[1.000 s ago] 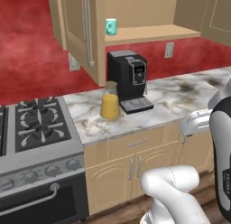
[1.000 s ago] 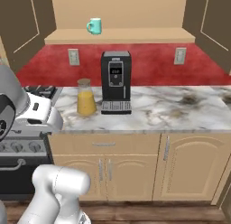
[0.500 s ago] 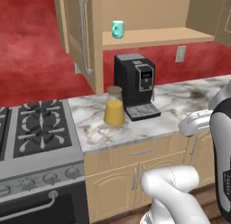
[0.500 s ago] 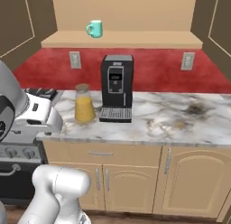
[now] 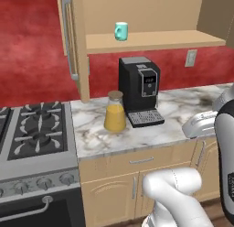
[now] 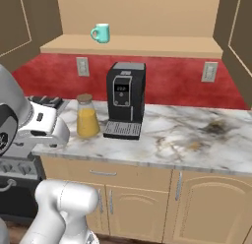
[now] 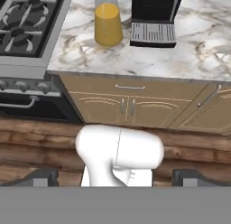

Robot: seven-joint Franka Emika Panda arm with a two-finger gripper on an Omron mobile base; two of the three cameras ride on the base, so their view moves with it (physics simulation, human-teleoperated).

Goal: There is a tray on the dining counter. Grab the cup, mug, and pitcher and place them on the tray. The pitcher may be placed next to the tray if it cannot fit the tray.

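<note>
Left base view looks over a marble worktop with tan cabinets below. On it the pitcher stands upright, orange liquid filling its lower half and a tan lid on top. It sits just left of a black coffee machine, close to the machine's drip tray but apart from it. A gas stove lies left of the worktop. Above, the teal mug stands on a wooden shelf, over the coffee machine and slightly to its left, beside a tall cabinet door with a metal handle. A wall socket shows on the red wall to the right of the machine.

Right base view shows the same layout from the other side: the pitcher left of the coffee machine, the mug on the shelf with its handle turned left, and two sockets on the red wall, one left of the machine and one right of it. The worktop runs bare to the right, with a brownish vein patch.

Hand view looks down from well back at the worktop edge, the pitcher near the top of the view beside the machine's drip tray, the stove at left and a plank floor below. The fingers stand spread wide, released, grasping nothing, far from the pitcher and mug.
</note>
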